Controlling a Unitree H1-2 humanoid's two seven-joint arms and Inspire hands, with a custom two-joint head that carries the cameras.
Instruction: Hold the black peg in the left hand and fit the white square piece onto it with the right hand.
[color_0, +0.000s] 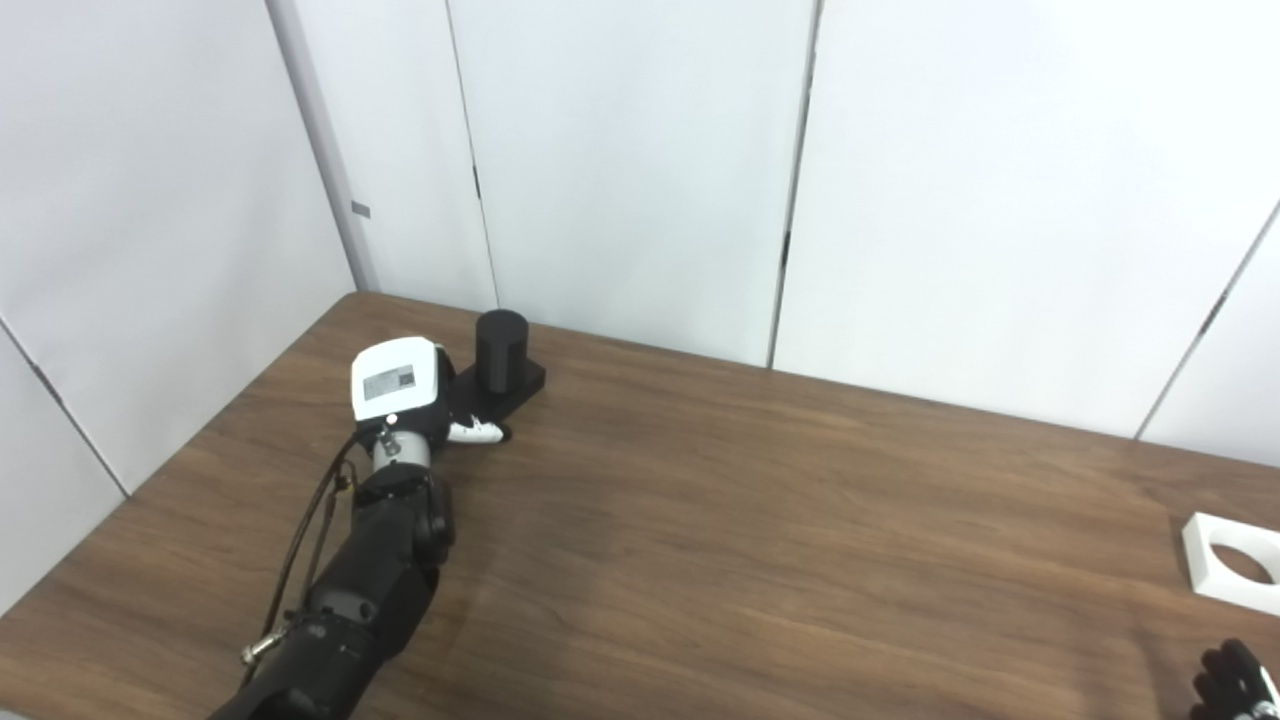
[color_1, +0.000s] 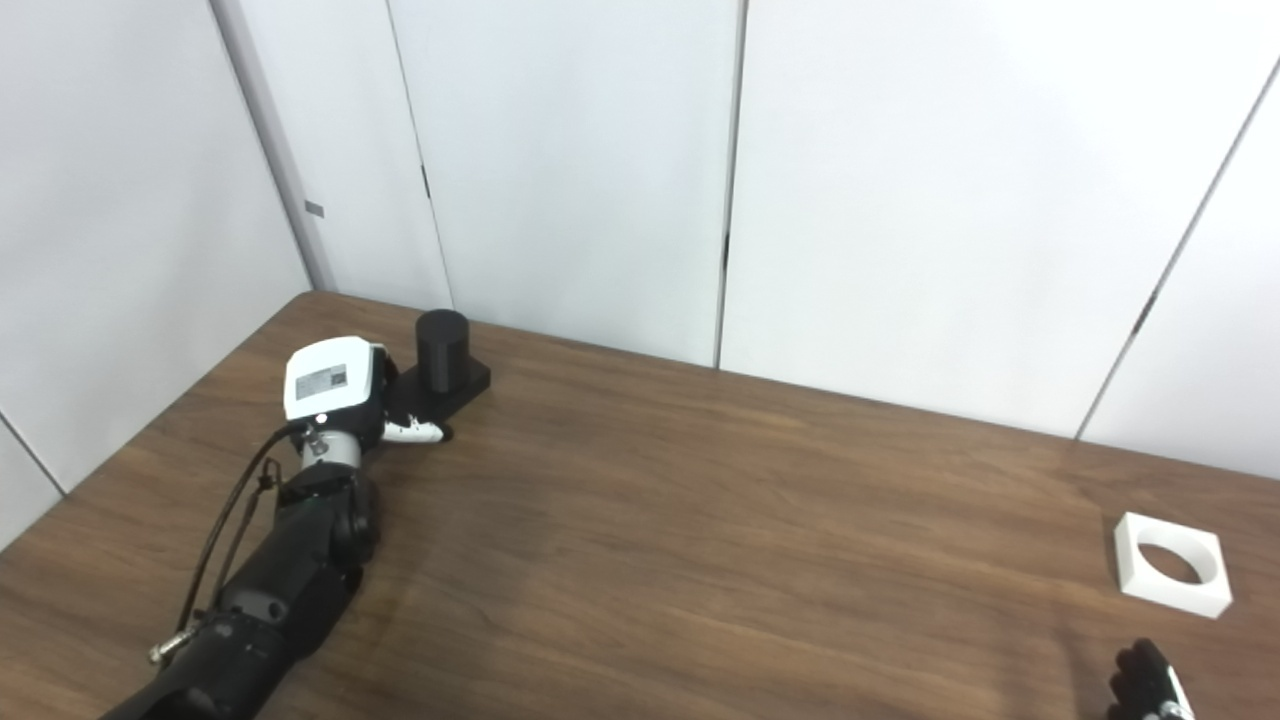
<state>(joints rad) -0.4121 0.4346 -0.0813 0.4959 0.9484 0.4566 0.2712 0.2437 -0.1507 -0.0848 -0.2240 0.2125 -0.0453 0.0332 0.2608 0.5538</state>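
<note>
While my left hand (color_0: 400, 385) is reaching the black peg (color_0: 502, 350) near the surface's (color_0: 700, 520) far-left corner, grip unclear, I am fearing toppling it; right hand (color_1: 1150, 685), barely visible, is waiting by the white square piece (color_1: 1172, 563).

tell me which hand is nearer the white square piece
Right. The right hand sits just in front of the white square piece; the left hand is across the table by the black peg.

A dark wood-grain table (color_1: 700, 520) is carrying everything here. The black peg (color_1: 442, 350) is standing upright on its flat black base, resting on the table at the far left corner. The white square piece (color_1: 1172, 564), with a round hole through it, is lying flat on the table well apart from the peg, far to its right and nearer the camera.
</note>
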